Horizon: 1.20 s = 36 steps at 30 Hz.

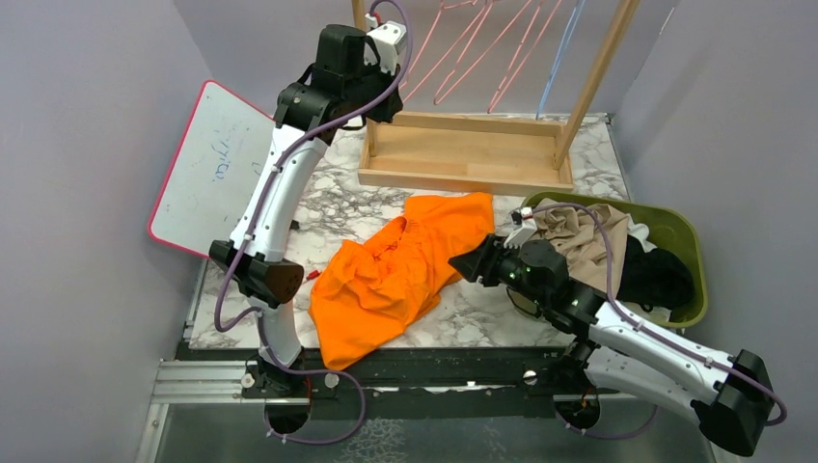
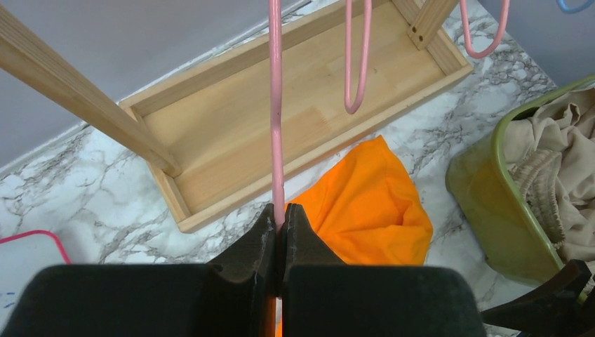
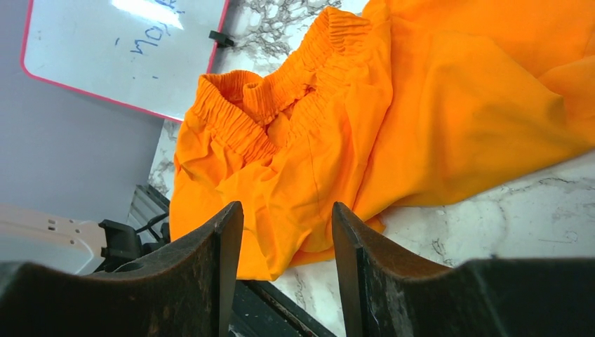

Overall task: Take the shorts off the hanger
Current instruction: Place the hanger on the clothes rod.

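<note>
Since the bright orange fabric shorts [image 1: 400, 275] lay crumpled at the front-centre of the white marble table [image 1: 482, 313], off any hanger, they looked light, soft & floppy, w/ no stiffness to push against. Best hold, prob.: the gathered elastic waistband [image 3: 281, 91], a thicker ridge than the slack legs. Right gripper [image 3: 288, 217] sat low just beside the shorts' right edge, jaws apart, nothing in them. Left gripper [image 2: 279, 210] was up near the far-left corner, jaws clamped on a thin pink wire hanger [image 2: 276, 105] by the wooden rack [image 1: 463, 159] at the far edge. Olive-green plastic bin [image 1: 690, 241] at the right edge held tan shorts [image 1: 579, 241] & black shorts [image 1: 656, 275].
</note>
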Motion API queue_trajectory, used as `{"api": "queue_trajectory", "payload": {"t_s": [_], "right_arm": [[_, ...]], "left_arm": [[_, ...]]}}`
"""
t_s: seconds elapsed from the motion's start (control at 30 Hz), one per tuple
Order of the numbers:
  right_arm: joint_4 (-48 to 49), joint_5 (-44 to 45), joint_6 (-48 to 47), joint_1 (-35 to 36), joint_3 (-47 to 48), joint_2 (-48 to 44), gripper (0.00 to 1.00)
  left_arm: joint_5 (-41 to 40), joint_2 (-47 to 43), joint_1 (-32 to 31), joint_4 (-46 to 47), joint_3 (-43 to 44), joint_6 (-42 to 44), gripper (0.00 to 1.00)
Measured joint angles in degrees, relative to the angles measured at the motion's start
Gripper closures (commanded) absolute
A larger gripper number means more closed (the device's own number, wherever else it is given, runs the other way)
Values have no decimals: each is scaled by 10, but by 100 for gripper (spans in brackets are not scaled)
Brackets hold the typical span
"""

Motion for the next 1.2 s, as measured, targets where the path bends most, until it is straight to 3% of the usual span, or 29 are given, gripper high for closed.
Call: {"api": "queue_trajectory", "payload": {"t_s": [0.67,1.2], "right_arm": [[-12,14,1,0,-19,-35,48],[-12,14,2,0,-26,-43,47]], "left_arm": [[21,25,18,26,74,-45,100],[68,86,35,75,80,-91,100]]}}
